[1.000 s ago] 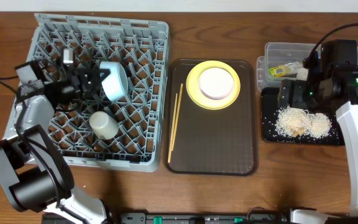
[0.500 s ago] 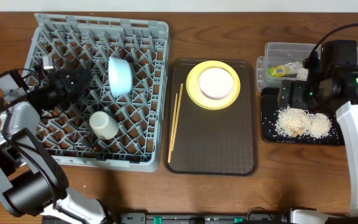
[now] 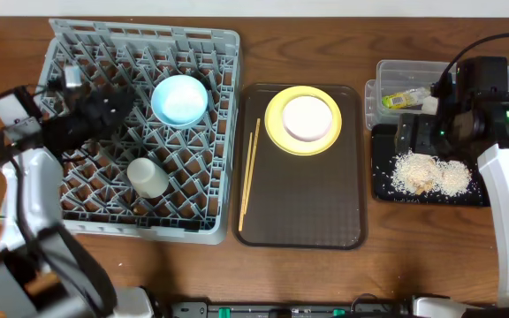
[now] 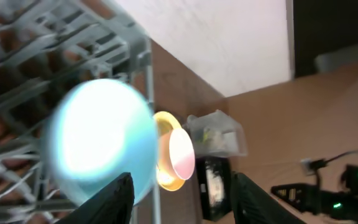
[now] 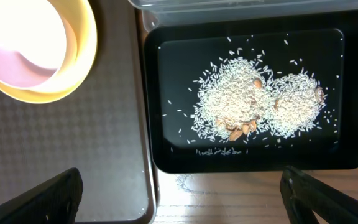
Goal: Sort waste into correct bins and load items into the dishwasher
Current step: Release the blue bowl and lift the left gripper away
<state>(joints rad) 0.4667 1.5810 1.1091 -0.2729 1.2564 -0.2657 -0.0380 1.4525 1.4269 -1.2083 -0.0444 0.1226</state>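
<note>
The light blue bowl (image 3: 180, 99) sits opening-up in the grey dish rack (image 3: 210, 44), and the cream cup (image 3: 148, 177) lies in the rack too. My left gripper (image 3: 120, 109) is open and empty, just left of the bowl (image 4: 98, 143). The white bowl (image 3: 306, 117) sits on the yellow plate (image 3: 274, 125). The chopsticks (image 3: 248, 175) lie beside them. Rice crumbs (image 3: 427, 172) lie in the black tray (image 3: 385, 193). The yellow-green wrapper (image 3: 404, 99) is in the clear tub (image 3: 405, 71). My right gripper (image 5: 182, 199) is open and empty above the black tray's near edge (image 5: 166, 158). I see no tissue.
The plate and chopsticks rest on a dark brown serving tray (image 3: 303, 216) between the rack and the bins. The right arm (image 3: 484, 115) stands over the bins. Wooden table shows around the rack and trays.
The left gripper let go of the blue bowl and drew back to the left. The bowl tipped from on edge to opening-up in the rack. The right arm has not moved.
</note>
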